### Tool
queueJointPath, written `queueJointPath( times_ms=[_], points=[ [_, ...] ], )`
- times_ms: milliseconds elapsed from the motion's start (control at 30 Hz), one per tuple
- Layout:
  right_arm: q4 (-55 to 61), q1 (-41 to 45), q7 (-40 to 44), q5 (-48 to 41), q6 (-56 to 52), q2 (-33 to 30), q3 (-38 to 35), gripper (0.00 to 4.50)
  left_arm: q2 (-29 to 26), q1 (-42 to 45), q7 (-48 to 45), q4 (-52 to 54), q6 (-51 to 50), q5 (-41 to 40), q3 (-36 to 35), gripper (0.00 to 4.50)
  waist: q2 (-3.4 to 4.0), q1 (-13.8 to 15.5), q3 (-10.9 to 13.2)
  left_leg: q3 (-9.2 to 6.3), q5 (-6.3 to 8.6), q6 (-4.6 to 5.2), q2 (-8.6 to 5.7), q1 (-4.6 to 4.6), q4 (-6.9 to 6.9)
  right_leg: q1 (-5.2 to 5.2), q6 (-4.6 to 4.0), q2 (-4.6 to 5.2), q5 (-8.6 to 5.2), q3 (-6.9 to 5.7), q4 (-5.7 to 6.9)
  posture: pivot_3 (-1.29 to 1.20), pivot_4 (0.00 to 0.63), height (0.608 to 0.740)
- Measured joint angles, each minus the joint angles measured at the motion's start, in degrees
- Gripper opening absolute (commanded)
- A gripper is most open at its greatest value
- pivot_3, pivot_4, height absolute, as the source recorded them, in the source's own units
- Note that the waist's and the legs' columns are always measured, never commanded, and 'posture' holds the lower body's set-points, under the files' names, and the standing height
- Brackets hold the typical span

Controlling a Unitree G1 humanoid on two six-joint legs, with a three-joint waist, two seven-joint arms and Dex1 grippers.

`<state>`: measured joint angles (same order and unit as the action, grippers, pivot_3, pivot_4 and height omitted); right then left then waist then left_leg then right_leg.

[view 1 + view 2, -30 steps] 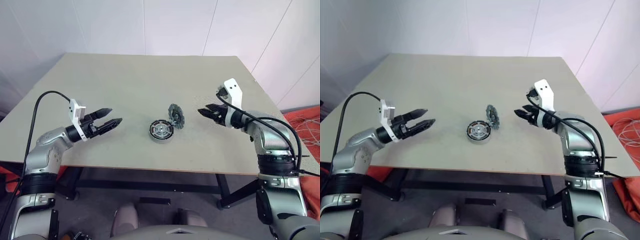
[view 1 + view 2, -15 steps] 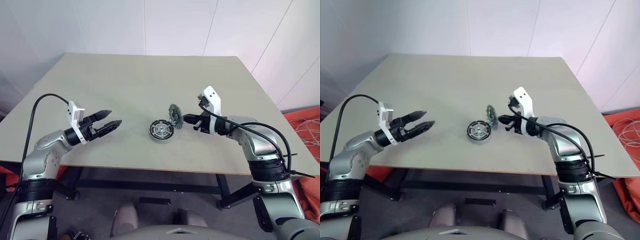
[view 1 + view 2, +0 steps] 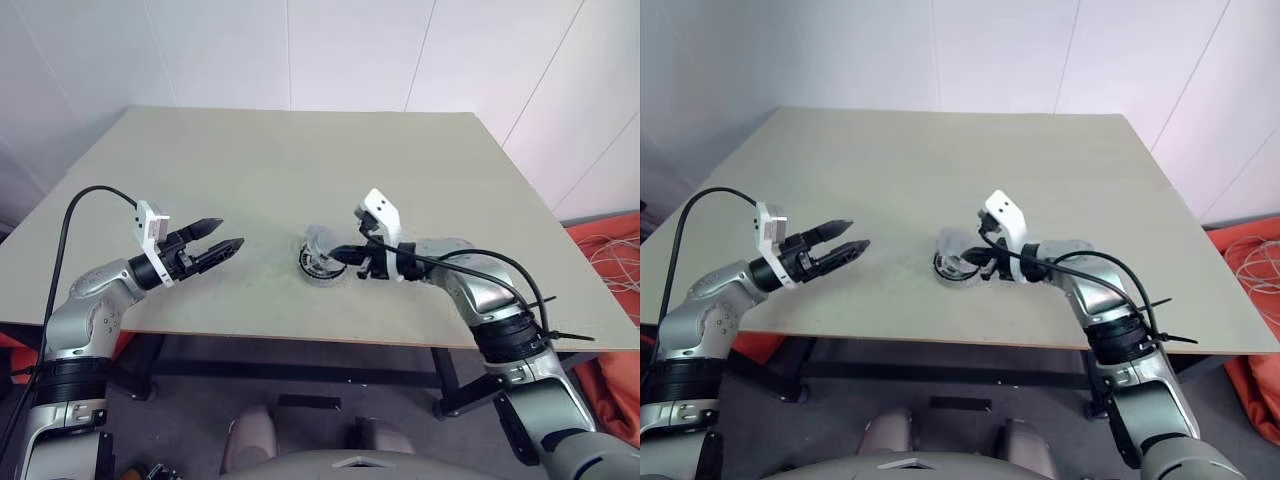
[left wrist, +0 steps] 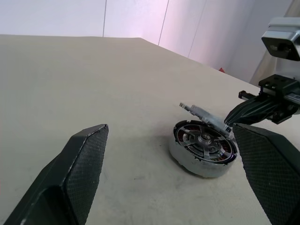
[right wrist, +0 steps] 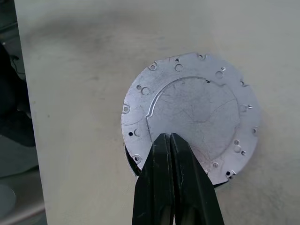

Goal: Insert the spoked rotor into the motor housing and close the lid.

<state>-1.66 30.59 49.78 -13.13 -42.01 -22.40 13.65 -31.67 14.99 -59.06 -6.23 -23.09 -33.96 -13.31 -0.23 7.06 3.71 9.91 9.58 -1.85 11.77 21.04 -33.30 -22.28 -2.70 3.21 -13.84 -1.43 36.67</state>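
The motor housing (image 4: 190, 160) sits on the table near its middle, with the spoked rotor (image 4: 202, 140) lying inside it, silver spokes showing. The lid (image 5: 197, 108) leans tilted over the housing's far side with its pale metal back face up and one edge raised. My right gripper (image 3: 337, 256) is shut, and its joined fingertips (image 5: 169, 143) rest on the lid's back face. To the left of the housing my left gripper (image 3: 230, 232) hovers open and level, pointing at the housing with nothing between its fingers.
The beige table (image 3: 250, 160) is bare around the housing. Its front edge runs just below both arms. White walls stand behind the table, and cables lie on the floor at the far right.
My right gripper swung left from beside the lid onto it and shut. The lid, which stood on edge next to the housing, has tipped over onto it. The left gripper stayed put.
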Motion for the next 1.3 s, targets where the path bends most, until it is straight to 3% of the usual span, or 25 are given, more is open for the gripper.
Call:
queueJointPath(
  times_ms=[367, 633, 733, 1100, 1300],
  points=[
    [-3.38, 0.33, 2.72, 2.06, 5.17, -0.73, 3.61, 0.04, -0.02, -0.23, 0.63, 0.61, -0.14, -0.5, -0.03, 4.5, -0.02, 0.02, -0.01, -0.01, 0.0, 0.01, 0.0, -0.07, 0.0, 0.08, 0.19, 0.0, -0.11, 0.0, -0.01, 0.0, 0.0, 0.74],
    [-0.44, 0.93, 4.46, -2.7, 4.79, -1.54, -1.88, 0.04, -0.01, -0.73, 0.95, 1.05, -0.13, -0.74, -0.03, 4.5, -0.02, 0.02, -0.01, -0.01, 0.01, 0.02, 0.0, -0.02, 0.0, 0.04, 0.01, 0.0, 0.0, 0.0, -0.02, 0.0, 0.0, 0.74],
    [-1.24, 2.35, 4.73, -2.73, 5.99, -2.53, -2.83, 0.59, -0.01, -0.72, 1.12, 1.06, -0.12, -0.75, -0.02, 4.5, -0.02, 0.01, -0.01, 0.0, 0.01, 0.01, 0.0, -0.03, 0.0, 0.04, 0.01, 0.0, -0.01, 0.0, -0.02, 0.0, 0.0, 0.74],
    [-16.12, 7.4, 11.95, 2.9, 20.05, -2.8, 1.87, 4.4, -0.03, -0.39, 1.11, 1.13, -0.14, -0.87, -0.01, 4.5, -0.02, -0.06, -0.01, 0.03, 0.01, 0.02, 0.0, 0.01, -0.01, 0.01, -0.01, 0.0, 0.01, 0.0, -0.02, 0.0, 0.0, 0.74],
    [-24.09, 11.95, 15.32, 5.48, 27.78, -1.08, 3.04, 4.46, -0.28, -1.36, 1.28, 2.32, -0.54, -1.15, -0.19, 4.5, -0.02, -0.14, -0.01, 0.04, 0.04, 0.06, 0.0, 0.05, -0.01, -0.02, -0.03, -0.01, 0.01, 0.0, -0.02, 0.0, 0.0, 0.74]
  ],
)
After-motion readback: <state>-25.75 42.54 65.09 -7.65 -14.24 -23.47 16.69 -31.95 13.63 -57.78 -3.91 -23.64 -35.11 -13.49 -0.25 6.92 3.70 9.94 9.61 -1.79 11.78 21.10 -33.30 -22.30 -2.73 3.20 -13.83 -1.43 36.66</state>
